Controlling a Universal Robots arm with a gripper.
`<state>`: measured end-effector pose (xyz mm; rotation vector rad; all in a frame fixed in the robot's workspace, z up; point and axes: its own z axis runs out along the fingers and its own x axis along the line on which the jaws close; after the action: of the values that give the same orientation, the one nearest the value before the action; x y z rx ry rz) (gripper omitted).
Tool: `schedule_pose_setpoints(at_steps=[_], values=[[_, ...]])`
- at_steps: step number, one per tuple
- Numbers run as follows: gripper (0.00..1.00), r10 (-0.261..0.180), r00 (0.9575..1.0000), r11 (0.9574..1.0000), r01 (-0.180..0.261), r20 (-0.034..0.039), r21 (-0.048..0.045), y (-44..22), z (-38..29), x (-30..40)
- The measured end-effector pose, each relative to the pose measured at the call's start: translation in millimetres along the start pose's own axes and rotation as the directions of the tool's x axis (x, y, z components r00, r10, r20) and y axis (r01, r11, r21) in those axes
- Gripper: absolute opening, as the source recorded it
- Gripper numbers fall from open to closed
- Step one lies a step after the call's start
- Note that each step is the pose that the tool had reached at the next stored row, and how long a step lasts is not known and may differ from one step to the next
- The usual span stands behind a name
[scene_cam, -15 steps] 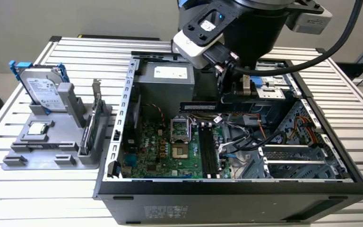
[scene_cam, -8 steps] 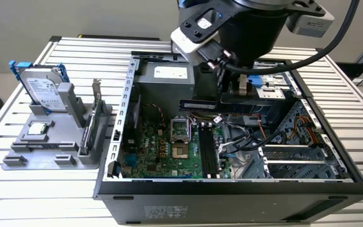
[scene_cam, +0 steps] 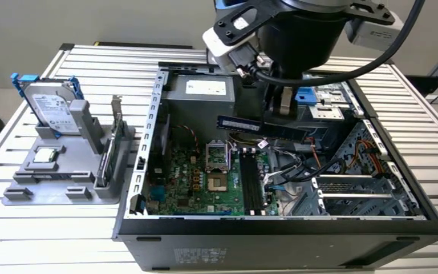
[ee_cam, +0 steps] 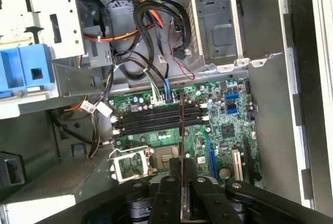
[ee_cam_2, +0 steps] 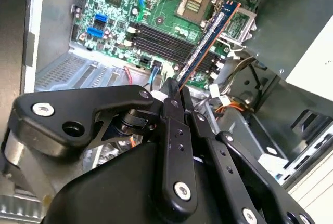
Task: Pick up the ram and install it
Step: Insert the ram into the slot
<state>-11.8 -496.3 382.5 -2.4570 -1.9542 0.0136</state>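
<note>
Pinches the ram between the fingers, above the motherboard's black slots (crosswise to them). Mid-carry, seemingly; probably needs turning parallel before seating.

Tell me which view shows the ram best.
The exterior view: the ram shows broadside, nearly full length, above the motherboard. The second wrist view shows the ram foreshortened; the first wrist view shows it edge-on.

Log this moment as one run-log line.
gripper: shut on ram | ram: held above motherboard, crosswise to black slots | black slots: empty | install: not done
</note>
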Motion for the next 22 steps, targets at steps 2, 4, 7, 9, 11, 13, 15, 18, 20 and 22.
schedule_pose_setpoints(at_steps=[2, 4, 7, 9, 11, 13, 15, 18, 20, 22], values=[[0.0, 0.037, 0.9993, 0.9993, -0.037, -0.0004, 0.0002, 0.0, 0.1, 0.0], [0.0, 0.072, 0.9974, 0.9974, -0.072, -0.0006, 0.0004, 0.0, 0.0, 0.0], [0.0, 0.115, 0.9934, 0.9934, -0.115, -0.0008, 0.0007, 0.0, 0.0, 0.0], [0.0, 0.139, 0.9903, 0.9904, -0.139, -0.0009, 0.0008, 0.0, 0.0, 0.0], [0.0, 0.16, 0.9871, 0.9871, -0.16, -0.001, 0.0009, 0.0, -0.1, 0.0], [0.0, 0.181, 0.9835, 0.9835, -0.181, -0.0012, 0.0011, 0.0, -0.2, 0.0], [0.0, 0.199, 0.9799, 0.9799, -0.199, -0.0014, 0.0012, 0.0, -0.4, 0.0], [0.0, 0.218, 0.976, 0.976, -0.218, -0.0013, 0.0013, 0.0, -1.4, -0.1], [0.0, 0.229, 0.9734, 0.9734, -0.229, -0.0015, 0.0015, 0.0, -2.2, -0.1], [0.0, 0.242, 0.9703, 0.9703, -0.242, -0.0016, 0.0015, 0.0, -2.8, -0.1]])
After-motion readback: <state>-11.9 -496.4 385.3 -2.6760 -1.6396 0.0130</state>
